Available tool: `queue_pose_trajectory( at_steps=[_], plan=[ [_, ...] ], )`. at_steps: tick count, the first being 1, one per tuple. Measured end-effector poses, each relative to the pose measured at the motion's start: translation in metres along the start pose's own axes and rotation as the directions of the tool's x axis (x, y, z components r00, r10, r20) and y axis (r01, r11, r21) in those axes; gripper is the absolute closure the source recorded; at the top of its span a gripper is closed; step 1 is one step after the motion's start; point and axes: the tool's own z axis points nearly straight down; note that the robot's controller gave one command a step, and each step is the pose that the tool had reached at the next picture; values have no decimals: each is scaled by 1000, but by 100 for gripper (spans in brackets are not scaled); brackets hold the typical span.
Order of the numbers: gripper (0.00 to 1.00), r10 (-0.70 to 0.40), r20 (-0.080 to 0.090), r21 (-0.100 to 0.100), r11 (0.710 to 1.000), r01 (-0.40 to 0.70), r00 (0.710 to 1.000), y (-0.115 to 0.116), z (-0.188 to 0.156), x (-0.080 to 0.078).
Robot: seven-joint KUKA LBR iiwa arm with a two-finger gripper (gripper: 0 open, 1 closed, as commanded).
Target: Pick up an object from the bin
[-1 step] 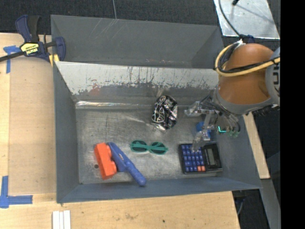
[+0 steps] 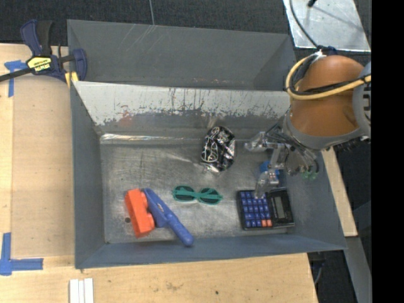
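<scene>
Pale bench, dark floor beyond

A light wooden bench (image 2: 38,169) runs along the left of the grey bin (image 2: 177,55) and in front of it, its surface flat and evenly lit. Behind the bin the floor (image 2: 189,2) is dark, almost black, and carpet-like. At the upper right a scuffed metal sheet (image 2: 328,14) catches the light brightly.

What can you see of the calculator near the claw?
The calculator is a dark, plastic-looking slab with a grid of blue keys, a few orange ones, and a dark panel beside them. It lies flat, face up, on the floor of the bin near its front right corner. The claw sits at its far edge; contact unclear.
</scene>
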Motion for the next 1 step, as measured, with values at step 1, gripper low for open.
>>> queue_pose_trajectory(
  at_steps=[1],
  plan=[
    [0,71,4,0,997,-71,997,-21,76,26]
  ],
)
